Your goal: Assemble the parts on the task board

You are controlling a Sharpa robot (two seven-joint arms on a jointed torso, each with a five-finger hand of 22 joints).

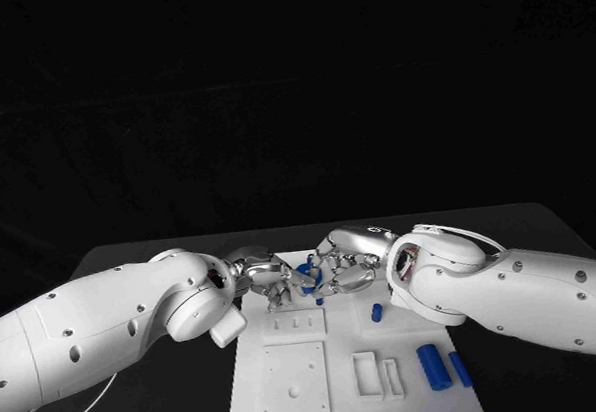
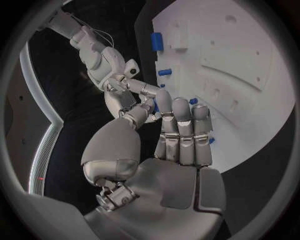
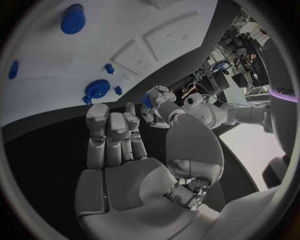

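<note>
Loose blue parts [image 1: 433, 366] lie nearest; beyond, left hand [image 1: 262, 273] and right hand [image 1: 343, 264] jointly pinch a blue part [image 1: 308, 277] over the task board [image 1: 353, 406]; misalignment could drop it.

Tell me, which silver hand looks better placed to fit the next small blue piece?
Probably the left hand: a small blue piece seems pinched in its fingertips above the white task board. The right hand hovers beside it.

Task board [image 1: 321, 405] near edge cut off by head view's bottom edge. Both hands [image 1: 266, 276] [image 1: 346, 267] meet at picture centre, hiding small blue parts [image 1: 309, 283] between fingers; which hand grips them cannot tell.
</note>
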